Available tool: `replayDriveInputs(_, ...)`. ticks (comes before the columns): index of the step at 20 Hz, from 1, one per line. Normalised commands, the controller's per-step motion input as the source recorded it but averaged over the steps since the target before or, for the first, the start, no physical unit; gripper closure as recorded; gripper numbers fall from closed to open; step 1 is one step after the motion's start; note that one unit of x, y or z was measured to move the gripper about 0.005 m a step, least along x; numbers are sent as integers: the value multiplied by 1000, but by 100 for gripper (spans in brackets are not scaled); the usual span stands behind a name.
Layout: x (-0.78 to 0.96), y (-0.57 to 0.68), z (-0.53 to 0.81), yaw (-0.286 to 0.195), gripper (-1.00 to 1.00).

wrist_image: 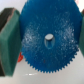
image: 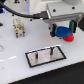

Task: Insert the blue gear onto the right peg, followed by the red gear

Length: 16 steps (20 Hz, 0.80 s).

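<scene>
My gripper (image: 62, 33) is shut on the blue gear (image: 65, 36) and holds it over the white table, toward the exterior view's right. In the wrist view the blue gear (wrist_image: 47, 30) fills the picture, its centre hole open, with the green pads (wrist_image: 8, 40) pressed against its toothed rim on both sides. The red gear (image: 59, 30) shows partly behind the blue one, and as a sliver in the wrist view (wrist_image: 20, 58). The grey plate (image: 56, 56) with a black border lies nearer the front. Its right peg (image: 50, 51) and its other peg (image: 38, 55) stand bare.
A small beige-and-black object (image: 19, 27) stands on the table at the exterior view's left. The arm's white body (image: 60, 10) hangs over the back of the table.
</scene>
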Motion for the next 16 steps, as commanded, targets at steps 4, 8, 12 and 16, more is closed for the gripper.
replayDriveInputs(4, 597, -337, 34, 0, 100)
replayDriveInputs(8, 499, -281, 0, 0, 100)
replayDriveInputs(12, 293, -30, -9, 0, 100)
replayDriveInputs(16, 239, -169, -125, 0, 100)
